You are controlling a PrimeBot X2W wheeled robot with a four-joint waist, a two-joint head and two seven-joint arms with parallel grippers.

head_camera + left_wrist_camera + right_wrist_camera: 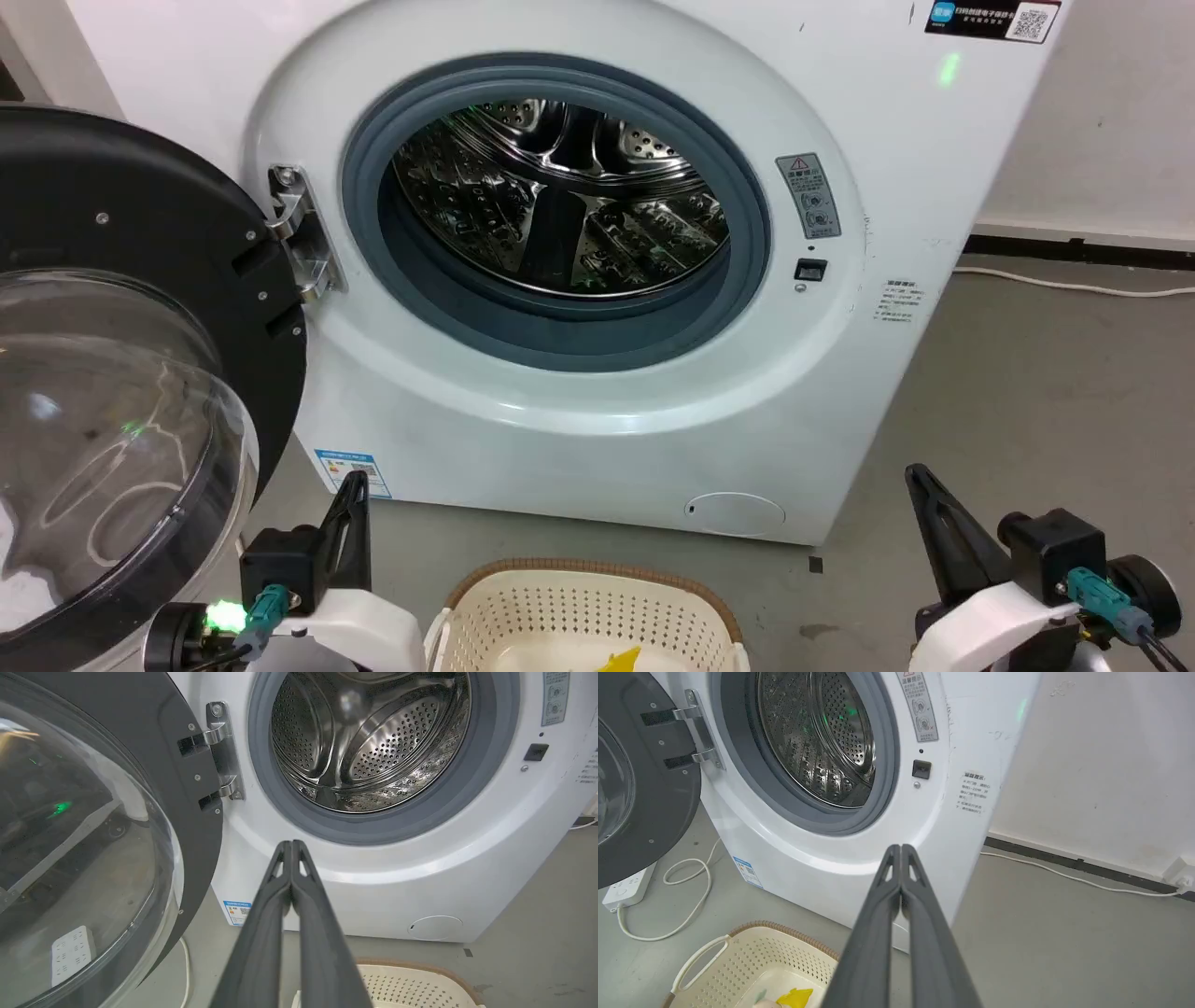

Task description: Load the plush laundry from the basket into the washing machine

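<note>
Grey floor (1041, 933): power strip (626, 889), cable (709, 879) beside washing machine (597, 448); left pincer (291, 843), right pincer (901, 847) clenched, empty

Washing machine (597, 439) door (140, 205) open, basket (579, 607) on floor (1027, 392) before it

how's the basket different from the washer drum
The basket is cream plastic with a brown woven-look rim; the drum is shiny steel inside a grey rubber ring. The basket sits on the floor, open upward; the drum opens forward. The basket holds the plush laundry; the drum looks empty. Both have perforated walls.
</note>
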